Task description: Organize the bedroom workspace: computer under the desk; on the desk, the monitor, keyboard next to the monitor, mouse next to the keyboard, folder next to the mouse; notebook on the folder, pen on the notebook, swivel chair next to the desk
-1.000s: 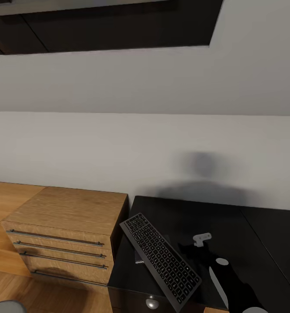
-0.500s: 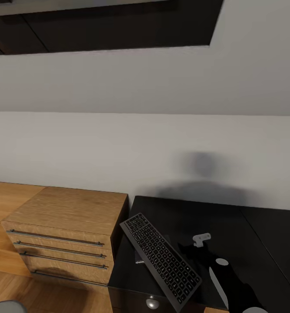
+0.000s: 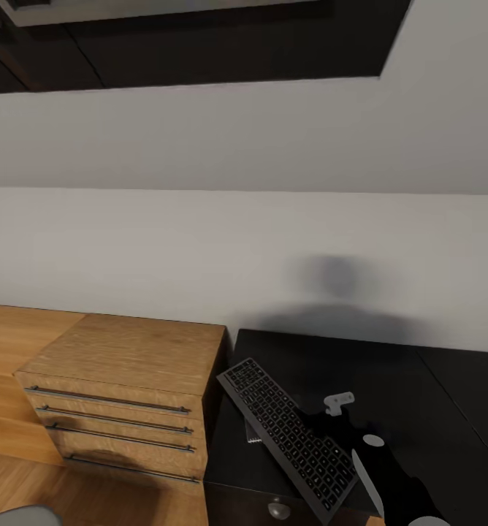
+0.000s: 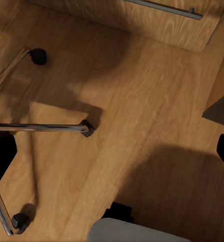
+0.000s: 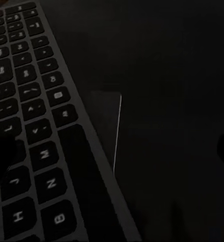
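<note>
On my head view, one wooden drawer unit point(image 3: 120, 409) with four bar handles stands on the left on the light wood floor point(image 3: 10, 343). Just right of it is a black cabinet point(image 3: 390, 380) with a round silver knob point(image 3: 277, 509). One keyboard point(image 3: 291, 438) lies diagonally on its top, overhanging the front edge, with a small dark notebook point(image 3: 253, 429) partly beneath it. A white wall and sloped ceiling rise behind.

My left wrist view adds the chair's chrome legs point(image 4: 39, 128) and three castors on the floor; I cannot tell the left gripper's point(image 4: 112, 151) state.

My right wrist view shows the keys close up; the right gripper's point(image 5: 112, 156) dark fingertips stand apart, holding nothing.
</note>
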